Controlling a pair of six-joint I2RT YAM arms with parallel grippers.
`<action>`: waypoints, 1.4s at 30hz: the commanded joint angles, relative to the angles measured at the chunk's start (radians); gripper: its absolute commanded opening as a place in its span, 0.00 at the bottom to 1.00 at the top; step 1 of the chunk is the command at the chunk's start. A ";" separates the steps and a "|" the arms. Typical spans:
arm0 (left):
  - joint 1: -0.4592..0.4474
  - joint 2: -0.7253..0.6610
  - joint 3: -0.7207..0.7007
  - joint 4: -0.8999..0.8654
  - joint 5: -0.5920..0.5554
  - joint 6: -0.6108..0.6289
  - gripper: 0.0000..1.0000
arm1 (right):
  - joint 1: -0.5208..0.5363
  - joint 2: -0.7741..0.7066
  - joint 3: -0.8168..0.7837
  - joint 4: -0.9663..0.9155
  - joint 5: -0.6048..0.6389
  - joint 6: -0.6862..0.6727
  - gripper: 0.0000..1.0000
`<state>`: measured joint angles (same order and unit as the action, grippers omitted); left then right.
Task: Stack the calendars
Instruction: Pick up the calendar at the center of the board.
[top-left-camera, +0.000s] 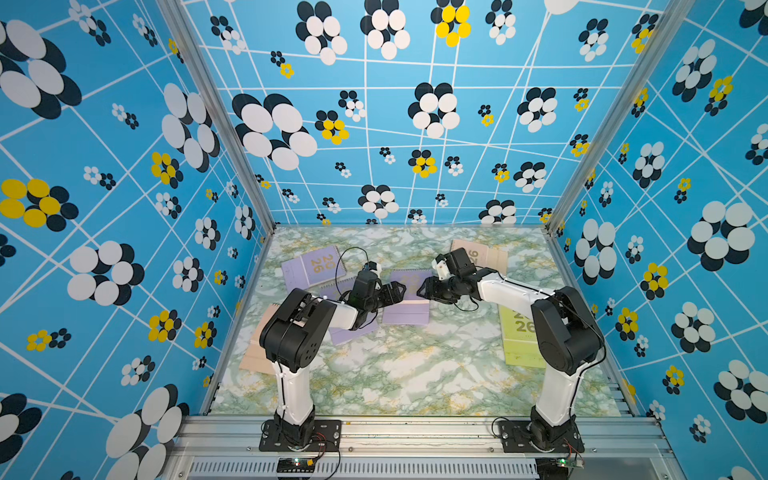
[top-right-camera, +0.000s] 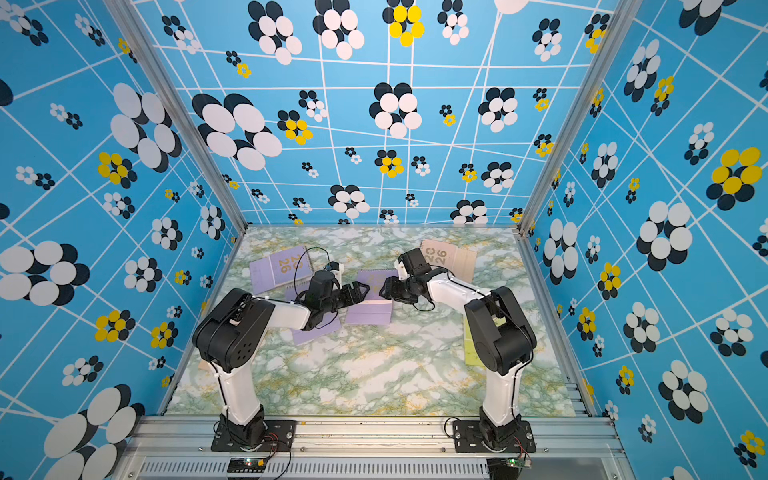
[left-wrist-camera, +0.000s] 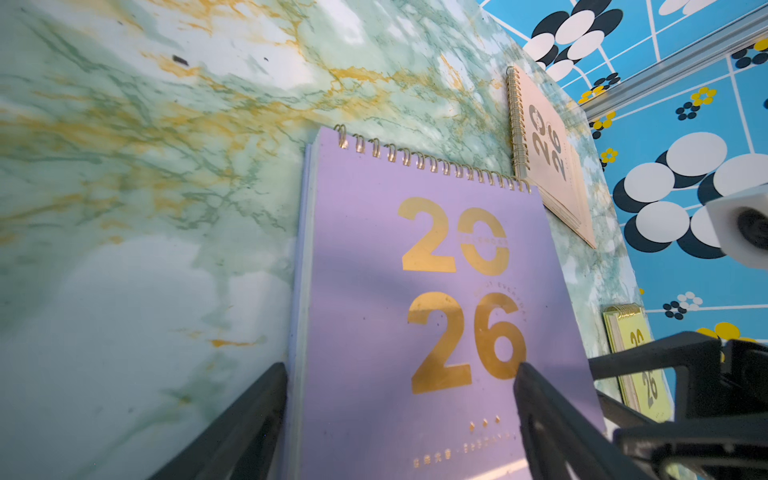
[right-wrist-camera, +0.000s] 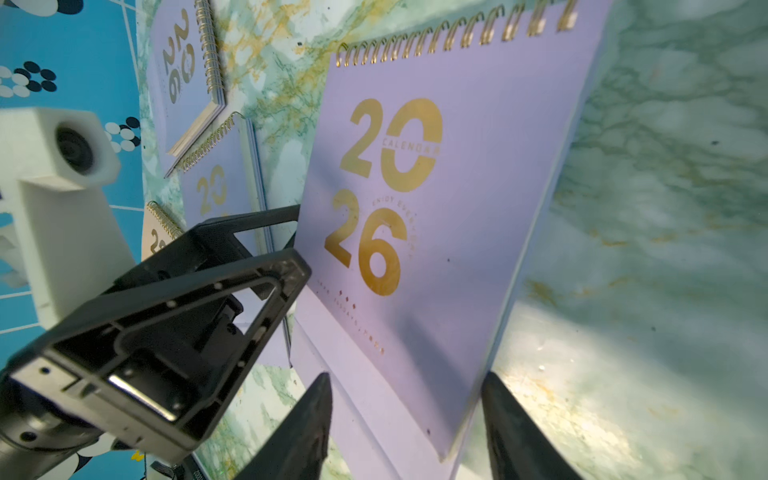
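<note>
I take this as the opening step: no pile is built yet, and both arms reach for the lavender calendar (top-left-camera: 406, 316) lying flat on the tabletop (top-left-camera: 395, 374) between the two pincers. My left pincer (top-left-camera: 401, 289) is spread wide. In its wrist view the fingers (left-wrist-camera: 548, 419) straddle that calendar, one at its side edge, the other over the cover by the gold "26". My right pincer (top-left-camera: 420, 289) faces it almost tip to tip, half spread, with the calendar's edge between its fingers. I see no firm pinch there (the pads may be brushing it, I can't tell). The others are scattered: a second lavender (top-left-camera: 313, 266) beyond the left pincer, a third lavender (top-left-camera: 353, 334) just behind it under the forearm, a peach calendar (top-left-camera: 492, 253) beyond the right pincer, another peach (top-left-camera: 255, 353) well behind the left one, and the yellow-green calendar (top-left-camera: 519, 340) well behind the right. Next, I judge, one pincer must close on an edge and lift without the pages fanning, while the other backs off, since the tips look near enough to clash. Both arms are folded, elbows raised, forearms stretched toward each other, wrists low over the tabletop.
</note>
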<state>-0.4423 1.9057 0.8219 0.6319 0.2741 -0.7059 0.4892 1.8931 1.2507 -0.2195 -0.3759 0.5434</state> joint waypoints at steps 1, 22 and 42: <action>-0.034 -0.074 -0.023 0.153 0.205 -0.019 0.84 | 0.025 -0.022 0.003 0.135 -0.090 0.009 0.58; -0.020 -0.078 -0.081 0.343 0.279 -0.097 0.73 | 0.025 -0.032 -0.022 0.136 -0.072 0.018 0.55; 0.008 -0.100 -0.119 0.367 0.323 -0.106 0.16 | 0.023 -0.040 -0.044 0.094 0.015 -0.010 0.56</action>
<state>-0.4366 1.8557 0.7059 0.9646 0.5346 -0.8265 0.4999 1.8881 1.2121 -0.1509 -0.3649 0.5602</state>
